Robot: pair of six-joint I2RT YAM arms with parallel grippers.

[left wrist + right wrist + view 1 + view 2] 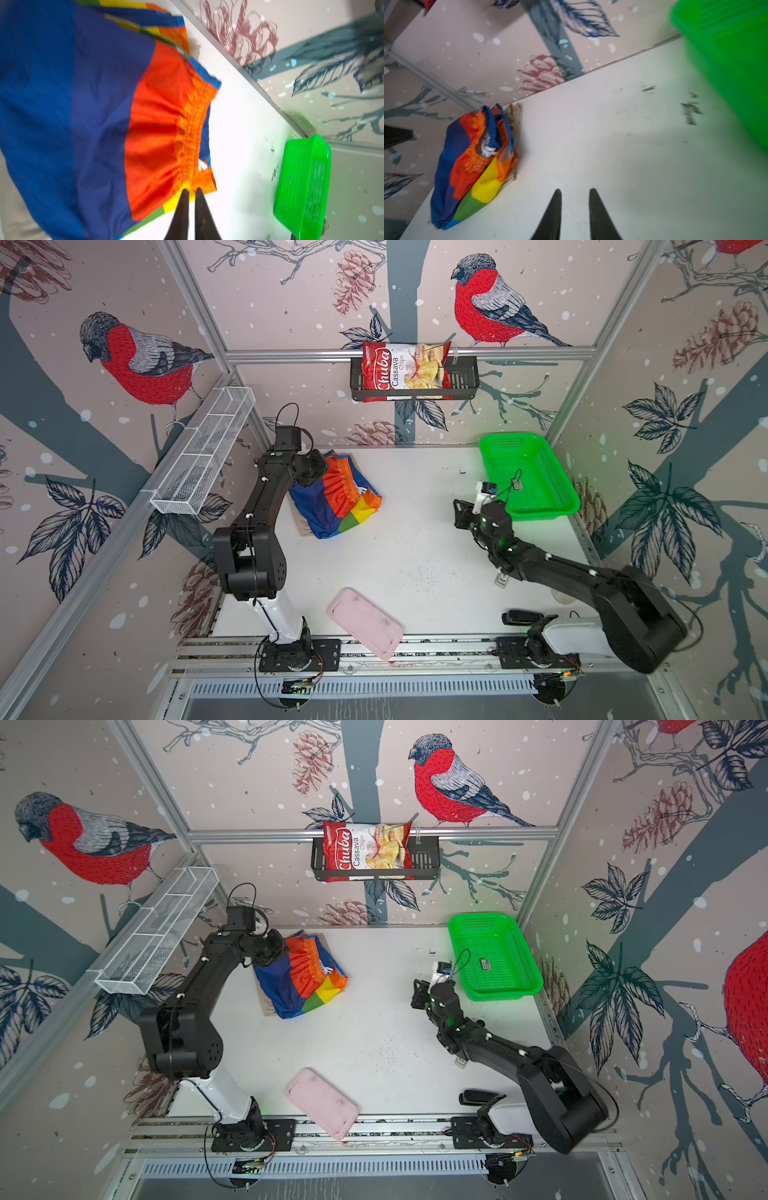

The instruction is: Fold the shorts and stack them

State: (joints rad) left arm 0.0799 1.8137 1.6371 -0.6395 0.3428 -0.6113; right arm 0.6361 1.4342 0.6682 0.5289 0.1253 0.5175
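At the near edge of the desk (415, 547) a pink tray (365, 622) is seen lying flat, partly over the front rail. Farther in, on the right, the right jaws are held slightly parted above bare desk, with nothing between them. Toward the far left, the striped shorts (336, 497) are found folded on top of the beige shorts (516, 116), of which only an edge is shown. The left jaws are closed at the orange waistband; whether cloth is pinched cannot be told. In the far right corner a green mesh basket (528, 472) is set. Beyond it, a chips bag (405, 366) is kept in a black wall rack (461, 379).
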